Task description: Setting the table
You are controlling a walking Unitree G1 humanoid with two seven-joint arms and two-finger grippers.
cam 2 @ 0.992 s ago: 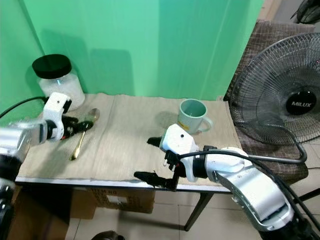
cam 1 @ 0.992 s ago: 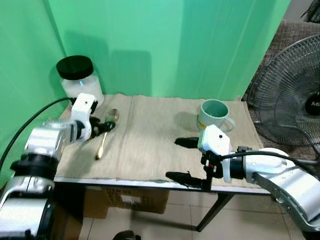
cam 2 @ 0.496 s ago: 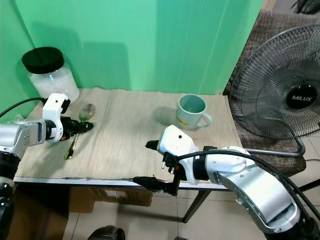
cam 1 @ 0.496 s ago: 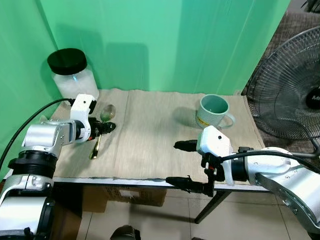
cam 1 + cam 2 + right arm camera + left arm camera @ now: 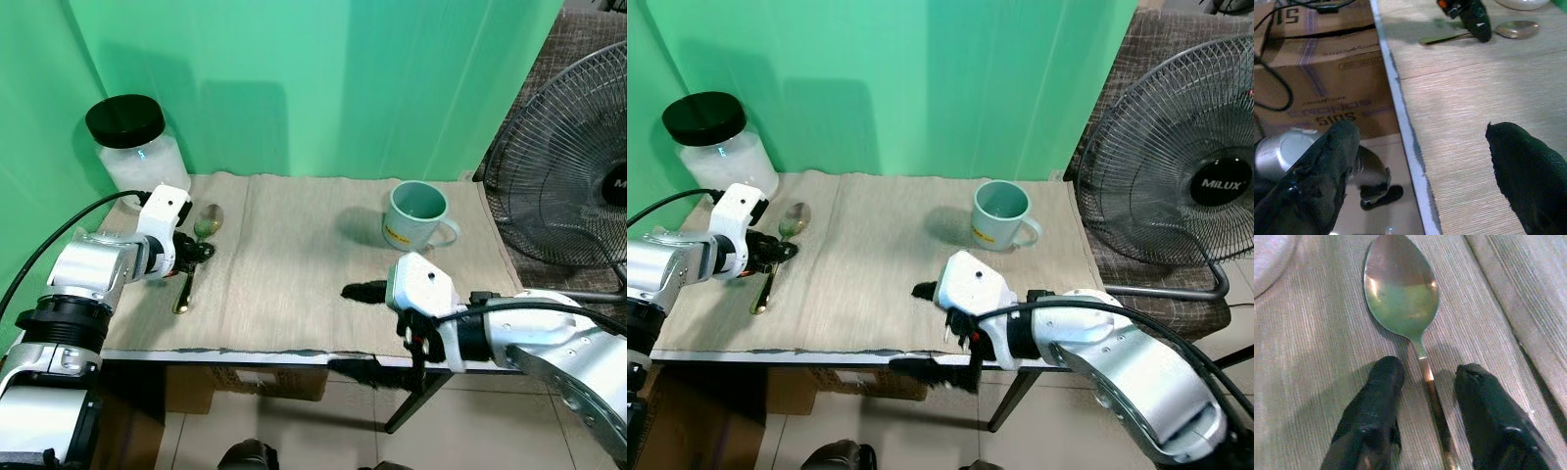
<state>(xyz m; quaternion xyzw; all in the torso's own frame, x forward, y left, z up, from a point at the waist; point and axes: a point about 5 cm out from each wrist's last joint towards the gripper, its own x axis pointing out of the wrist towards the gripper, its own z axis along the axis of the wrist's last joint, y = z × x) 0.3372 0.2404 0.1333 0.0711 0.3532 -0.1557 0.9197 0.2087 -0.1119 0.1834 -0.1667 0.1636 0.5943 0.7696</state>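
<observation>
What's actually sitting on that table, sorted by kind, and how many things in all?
Metal spoons with a gold-toned handle: 1
Pale green ceramic mugs: 1
Clear plastic jars with a black lid: 1
Beige woven table runners: 1
Total: 4

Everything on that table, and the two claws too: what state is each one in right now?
Spoon: flat on the cloth, bowl up, not lifted.
Mug: upright, looks empty.
Jar: upright, black lid on.
Left claw: open, one finger on each side of the spoon's handle.
Right claw: open wide, straddling the table's front edge.
Fan: blades hard to make out, cannot tell if running.
</observation>
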